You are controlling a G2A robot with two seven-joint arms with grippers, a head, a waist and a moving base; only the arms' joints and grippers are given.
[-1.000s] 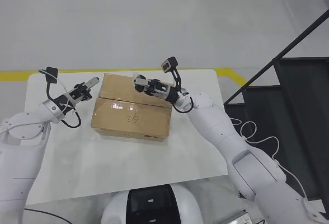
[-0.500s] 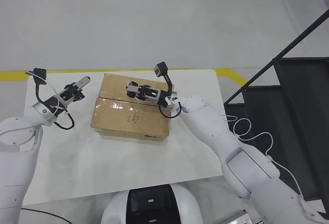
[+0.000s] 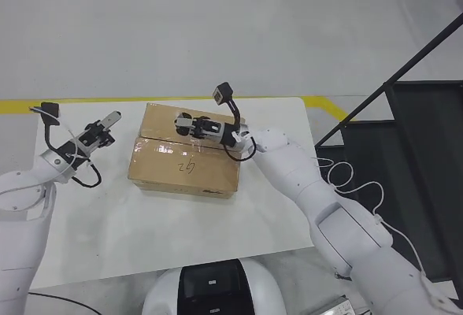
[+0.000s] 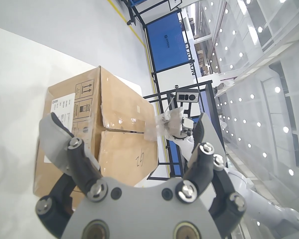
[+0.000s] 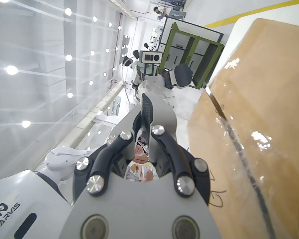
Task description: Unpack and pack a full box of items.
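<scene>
Left gripper (image 3: 108, 124) is hovering with its fingers spread wide. Right gripper (image 5: 144, 100) is pinching tape (image 4: 168, 123), fingers pressing together, wrist lying level.

Brown cardboard box (image 3: 186, 161) seen upright on white table (image 3: 176, 236), flaps shut; clear tape (image 4: 163, 125) lifted off seam at one end; pen scribble on top.

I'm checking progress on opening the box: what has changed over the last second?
The left gripper, open, drew back from the side of the box toward the robot's left. The right gripper, shut on a strip of clear tape, slid along the box top, also toward the robot's left. The box has stayed put on the table.
</scene>
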